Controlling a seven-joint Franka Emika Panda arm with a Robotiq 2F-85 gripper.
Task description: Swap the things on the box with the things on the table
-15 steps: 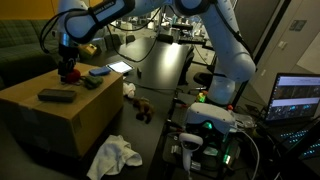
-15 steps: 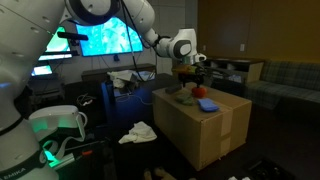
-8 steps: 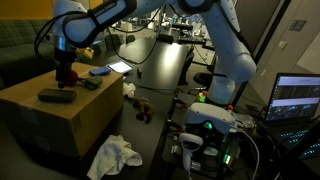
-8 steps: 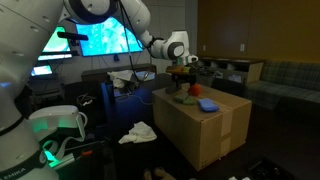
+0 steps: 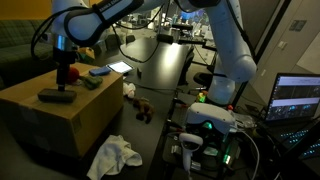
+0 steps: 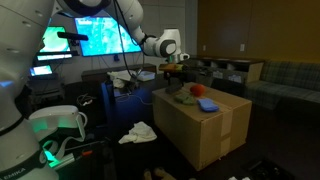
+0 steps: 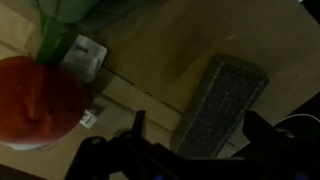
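Box of tan cardboard stands on the long black table, close enough, I'd say, for the arm to serve both without stretching. On the box top I count four things: one red round thing, one green thing just beside it, one blue thing, and one dark grey block lying flat. They lie apart from one another, which I judge leaves room for fingers to come down around each. The gripper hangs above the box top, over the dark grey block, with its jaws spread wide and nothing between them. In the wrist view the red thing and the block both show below it, neither touched. On the table lies a white cloth; what else it carries I cannot make out.
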